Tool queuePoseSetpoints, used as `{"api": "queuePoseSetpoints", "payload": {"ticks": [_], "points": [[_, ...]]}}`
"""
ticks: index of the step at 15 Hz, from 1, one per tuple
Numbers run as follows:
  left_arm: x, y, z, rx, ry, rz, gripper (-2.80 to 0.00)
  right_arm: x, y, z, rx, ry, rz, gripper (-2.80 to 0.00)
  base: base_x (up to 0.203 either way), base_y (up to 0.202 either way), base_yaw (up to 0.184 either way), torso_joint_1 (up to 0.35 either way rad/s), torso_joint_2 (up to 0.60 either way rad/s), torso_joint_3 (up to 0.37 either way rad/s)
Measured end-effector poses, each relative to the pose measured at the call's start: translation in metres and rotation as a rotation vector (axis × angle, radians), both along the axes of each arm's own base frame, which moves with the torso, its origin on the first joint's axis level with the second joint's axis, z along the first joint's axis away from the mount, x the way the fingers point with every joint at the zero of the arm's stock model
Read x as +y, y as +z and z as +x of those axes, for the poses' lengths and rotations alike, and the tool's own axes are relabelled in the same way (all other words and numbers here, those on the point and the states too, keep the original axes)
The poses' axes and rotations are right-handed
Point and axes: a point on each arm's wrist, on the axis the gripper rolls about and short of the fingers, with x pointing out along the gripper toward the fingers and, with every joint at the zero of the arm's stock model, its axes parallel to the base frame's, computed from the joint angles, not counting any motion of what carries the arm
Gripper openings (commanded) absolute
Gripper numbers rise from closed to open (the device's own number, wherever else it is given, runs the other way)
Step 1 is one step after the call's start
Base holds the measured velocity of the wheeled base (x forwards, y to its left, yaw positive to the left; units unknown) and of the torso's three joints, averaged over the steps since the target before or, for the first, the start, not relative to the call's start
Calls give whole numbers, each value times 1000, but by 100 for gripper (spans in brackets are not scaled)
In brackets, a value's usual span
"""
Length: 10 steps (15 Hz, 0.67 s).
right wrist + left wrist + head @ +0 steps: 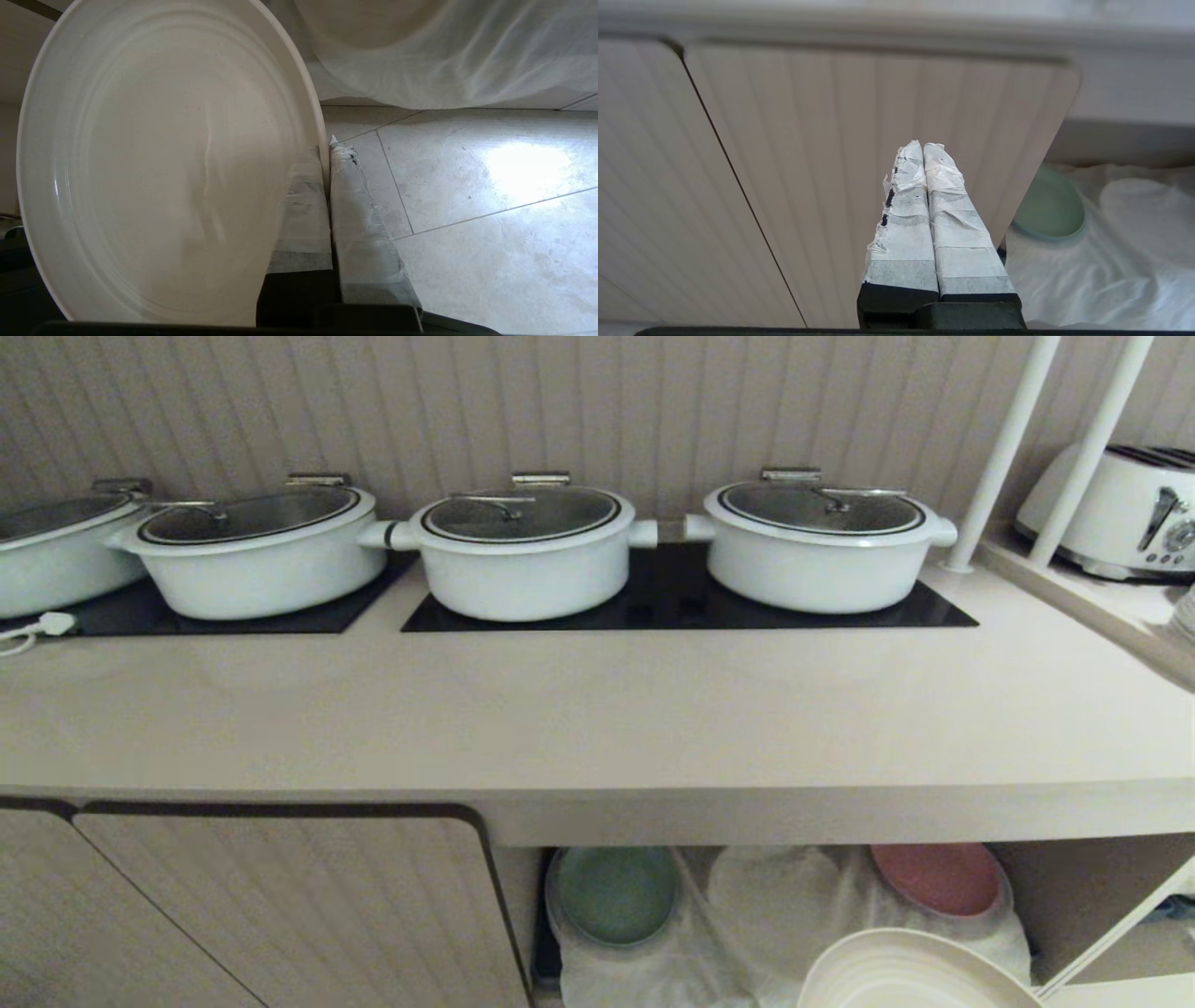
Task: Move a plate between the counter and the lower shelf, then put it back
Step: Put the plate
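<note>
- While the right gripper [327, 154] pinches the rim of the plate [159, 158], its two taped fingers [355, 224] press together on the edge, one on each side.
- The plate is cream and round, with a low raised rim. It is up in the air, not lying on anything.
- From the head view, the plate [910, 975] shows at the bottom, in front of the lower shelf [1064, 887] and below the counter [597, 709].
- Behind the plate, a wrinkled white cloth [775, 905] covers the shelf. A green plate [616, 893] and a pink plate [938, 877] sit on round bumps in the cloth.
- Under the held plate, the right wrist view shows a shiny tiled floor [490, 210].
- The left gripper [923, 147] has its taped fingers pressed together with nothing between them. It points at the ribbed cabinet door [831, 163], just beside the shelf opening.
- On the counter, white pots [527, 555] with glass lids stand on black hob panels [672, 602]. A white toaster [1130, 513] sits far off on the right.
</note>
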Motion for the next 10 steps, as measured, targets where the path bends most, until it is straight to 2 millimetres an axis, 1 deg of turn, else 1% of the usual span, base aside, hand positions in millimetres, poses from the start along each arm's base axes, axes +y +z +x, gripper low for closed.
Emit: {"api": "queuePoseSetpoints", "payload": {"ticks": [7,10], "points": [[0,0,0,0,0,0,-280,0,1,0,-3,0,1,-280,0,0,0,275,-578,-307],[0,0,0,0,0,0,-280,0,1,1,-4,0,0,-280,0,0,0,197,-402,-211]]}}
